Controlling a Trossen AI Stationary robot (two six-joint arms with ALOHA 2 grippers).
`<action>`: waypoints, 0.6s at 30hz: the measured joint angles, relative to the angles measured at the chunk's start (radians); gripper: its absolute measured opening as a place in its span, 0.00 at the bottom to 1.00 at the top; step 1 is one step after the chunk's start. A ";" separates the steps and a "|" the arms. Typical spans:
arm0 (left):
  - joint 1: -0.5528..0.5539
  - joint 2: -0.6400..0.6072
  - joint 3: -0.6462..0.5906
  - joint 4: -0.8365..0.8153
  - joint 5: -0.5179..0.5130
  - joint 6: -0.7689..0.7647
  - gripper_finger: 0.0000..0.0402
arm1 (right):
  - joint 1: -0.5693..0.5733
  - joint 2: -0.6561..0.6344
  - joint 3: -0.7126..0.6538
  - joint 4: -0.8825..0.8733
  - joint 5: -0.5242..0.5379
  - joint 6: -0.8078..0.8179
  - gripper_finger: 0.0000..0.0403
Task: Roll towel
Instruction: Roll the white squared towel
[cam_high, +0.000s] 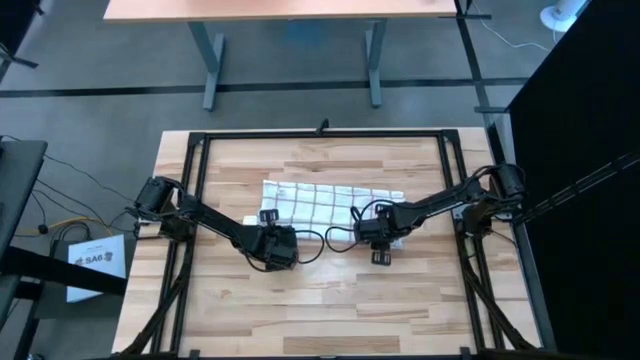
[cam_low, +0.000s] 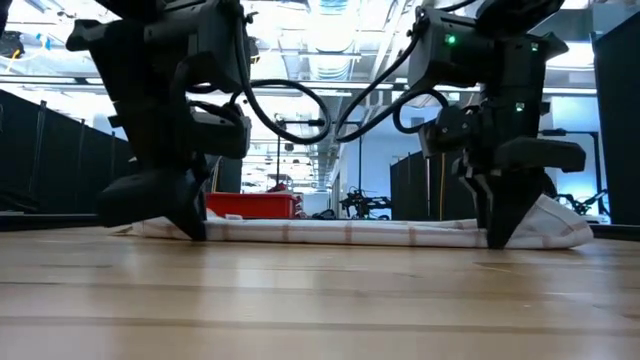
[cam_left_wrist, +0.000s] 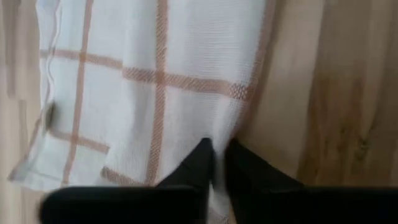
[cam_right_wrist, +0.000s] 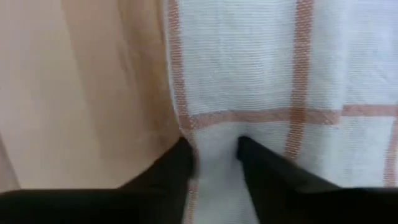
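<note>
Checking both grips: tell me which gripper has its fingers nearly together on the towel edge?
The left gripper, pinched on the towel; the right gripper shows a wider gap.

Grey floor (cam_high: 90, 110), a wooden desk (cam_high: 280, 8), black partitions (cam_low: 50, 150) behind.

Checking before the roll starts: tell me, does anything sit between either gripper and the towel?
Nothing visible does. The left gripper is pinched on the towel edge, and the right gripper straddles the same edge, cloth between its fingers.

Overhead camera straight down, table-level camera looking across, wrist cameras close, all sharing the towel (cam_high: 330, 203).
</note>
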 joint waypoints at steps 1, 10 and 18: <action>0.000 0.000 -0.001 -0.003 0.000 -0.013 0.02 | 0.000 0.000 0.000 -0.001 0.002 0.000 0.17; -0.017 -0.032 0.000 -0.055 0.098 -0.106 0.00 | 0.064 0.001 0.000 0.014 0.000 0.075 0.03; -0.024 -0.146 -0.001 -0.057 0.283 -0.146 0.00 | 0.167 0.008 0.053 0.017 -0.144 0.178 0.03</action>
